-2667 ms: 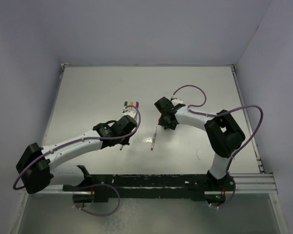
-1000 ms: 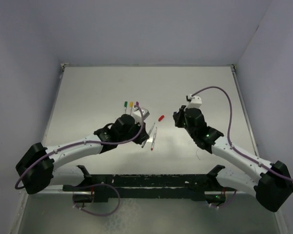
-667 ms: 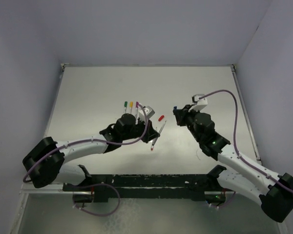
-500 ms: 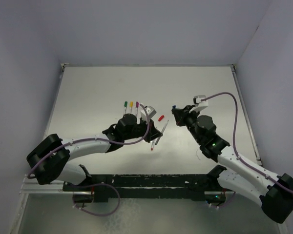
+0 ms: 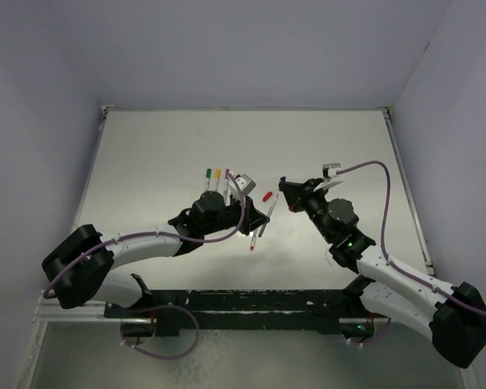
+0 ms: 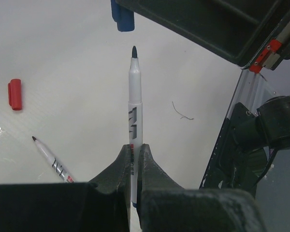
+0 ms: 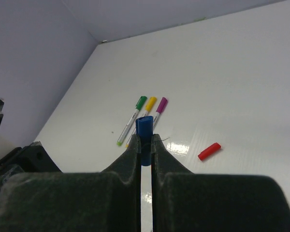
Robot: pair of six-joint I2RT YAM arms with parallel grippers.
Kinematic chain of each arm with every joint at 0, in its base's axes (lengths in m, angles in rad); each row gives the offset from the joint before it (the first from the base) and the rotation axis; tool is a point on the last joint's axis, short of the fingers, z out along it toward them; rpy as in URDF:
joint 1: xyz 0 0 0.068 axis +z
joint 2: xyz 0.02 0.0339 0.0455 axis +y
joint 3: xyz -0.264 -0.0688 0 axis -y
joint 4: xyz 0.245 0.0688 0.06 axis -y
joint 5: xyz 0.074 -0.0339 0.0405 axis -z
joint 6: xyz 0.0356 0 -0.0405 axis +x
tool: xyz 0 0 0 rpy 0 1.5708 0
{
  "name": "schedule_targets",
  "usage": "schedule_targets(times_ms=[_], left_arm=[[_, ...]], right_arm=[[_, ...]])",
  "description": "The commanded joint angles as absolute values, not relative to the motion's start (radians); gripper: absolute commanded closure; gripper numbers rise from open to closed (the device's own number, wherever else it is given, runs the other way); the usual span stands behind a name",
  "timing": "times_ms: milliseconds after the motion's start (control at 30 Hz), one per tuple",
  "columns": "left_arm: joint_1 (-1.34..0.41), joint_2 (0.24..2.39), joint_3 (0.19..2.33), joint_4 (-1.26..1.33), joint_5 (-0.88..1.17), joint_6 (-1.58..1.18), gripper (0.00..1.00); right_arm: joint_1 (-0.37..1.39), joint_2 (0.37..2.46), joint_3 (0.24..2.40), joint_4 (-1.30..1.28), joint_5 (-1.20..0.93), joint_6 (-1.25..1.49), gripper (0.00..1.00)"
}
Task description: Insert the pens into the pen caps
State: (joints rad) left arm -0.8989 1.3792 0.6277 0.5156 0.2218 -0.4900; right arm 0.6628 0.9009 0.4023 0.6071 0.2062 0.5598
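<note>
My left gripper (image 6: 134,147) is shut on a grey-white pen (image 6: 135,111). Its dark tip points at the blue cap (image 6: 123,14), a short gap away. The right gripper (image 7: 144,145) is shut on that blue cap (image 7: 145,133), held above the table. In the top view the two grippers (image 5: 257,217) (image 5: 285,188) face each other mid-table. A red cap (image 5: 266,195) lies between them on the table. A second uncapped pen (image 5: 253,239) lies just below the held pen (image 5: 269,215). Three pens lie side by side, capped green (image 7: 131,120), yellow (image 7: 147,107) and purple (image 7: 159,108).
White tabletop (image 5: 340,146) with walls at the back and both sides. A thin stray thread (image 6: 182,111) lies on the table near the right arm. The arm bases and a black rail (image 5: 243,304) run along the near edge.
The left gripper has lifted its pen and swung right; the right gripper has lifted the blue cap. The gap between pen tip and cap has narrowed.
</note>
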Motion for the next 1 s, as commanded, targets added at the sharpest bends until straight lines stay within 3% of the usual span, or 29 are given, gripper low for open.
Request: schedule_targets(times_ms=[0,967], left_arm=[[-0.902,1.342,0.615,0.569,0.193,-0.512,1.00],[-0.902,1.335,0.620,0.566,0.172,-0.518,1.00]], right_arm=[[0.666,0.900,0.391,0.731,0.193,0.595,1.00],[0.685,0.946,0.381,0.780,0.149,0.638,1.00]])
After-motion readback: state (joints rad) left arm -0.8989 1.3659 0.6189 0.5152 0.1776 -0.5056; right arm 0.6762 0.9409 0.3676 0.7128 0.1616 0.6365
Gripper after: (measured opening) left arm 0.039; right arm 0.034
